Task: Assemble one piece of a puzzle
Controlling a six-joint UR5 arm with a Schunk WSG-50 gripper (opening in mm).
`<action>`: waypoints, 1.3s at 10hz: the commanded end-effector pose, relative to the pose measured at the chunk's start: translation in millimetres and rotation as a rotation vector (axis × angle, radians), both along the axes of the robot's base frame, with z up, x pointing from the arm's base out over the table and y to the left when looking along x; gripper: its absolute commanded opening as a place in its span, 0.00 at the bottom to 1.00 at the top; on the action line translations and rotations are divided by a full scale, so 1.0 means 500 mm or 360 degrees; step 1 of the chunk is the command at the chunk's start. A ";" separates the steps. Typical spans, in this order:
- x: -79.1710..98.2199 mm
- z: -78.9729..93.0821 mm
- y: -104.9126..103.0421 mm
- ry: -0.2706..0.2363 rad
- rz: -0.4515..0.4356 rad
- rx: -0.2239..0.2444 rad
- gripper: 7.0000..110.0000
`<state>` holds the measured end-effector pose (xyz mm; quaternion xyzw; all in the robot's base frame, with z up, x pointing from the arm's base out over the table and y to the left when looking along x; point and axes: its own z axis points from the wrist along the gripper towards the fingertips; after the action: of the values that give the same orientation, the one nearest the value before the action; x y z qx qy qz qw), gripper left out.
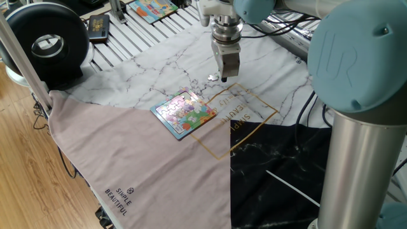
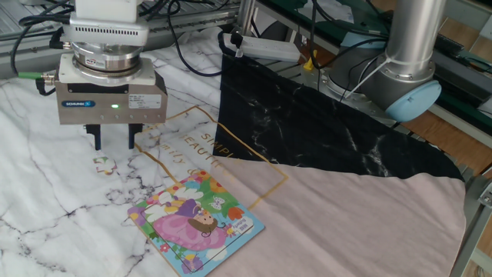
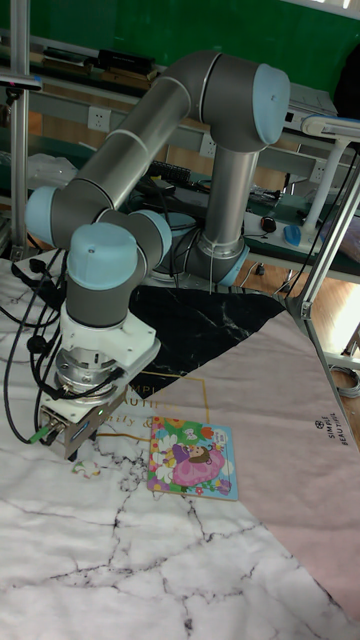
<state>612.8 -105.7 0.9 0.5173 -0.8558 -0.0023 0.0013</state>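
The piece is a tiny pale jigsaw bit lying on the marble-print cloth, apart from the puzzle. The puzzle is a small blue-rimmed board with a pink and green cartoon picture. My gripper hangs just above and slightly behind the piece, its fingers apart with nothing between them. From the opposite side the gripper sits right beside the piece, with the puzzle nearer the camera. In the tall fixed view the gripper is above the piece, left of the puzzle.
A second colourful board lies on the slatted table at the back. A black round device and a small dark gadget stand at the left. The arm's base column rises behind the black cloth.
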 end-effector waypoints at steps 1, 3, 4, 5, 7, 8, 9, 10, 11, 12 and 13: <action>0.015 0.003 0.012 -0.0050 0.0094 0.0046 0.36; 0.031 -0.001 0.003 -0.0091 0.0150 0.0016 0.36; 0.031 -0.008 0.004 -0.0089 0.0172 0.0021 0.36; 0.026 -0.007 0.010 -0.0073 0.0177 0.0036 0.36; 0.030 -0.003 0.017 -0.0076 0.0169 0.0056 0.36; 0.038 -0.001 0.016 -0.0076 0.0169 0.0051 0.36; 0.045 0.001 0.014 -0.0073 0.0169 0.0048 0.36; 0.053 0.002 0.011 -0.0077 0.0174 0.0036 0.36; 0.055 -0.006 0.014 -0.0080 0.0169 0.0048 0.36; 0.059 -0.017 0.017 -0.0093 0.0171 0.0055 0.36; 0.060 -0.027 0.020 -0.0101 0.0168 0.0064 0.36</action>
<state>637.2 -98.8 -5.6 0.5650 -0.8247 0.0010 -0.0255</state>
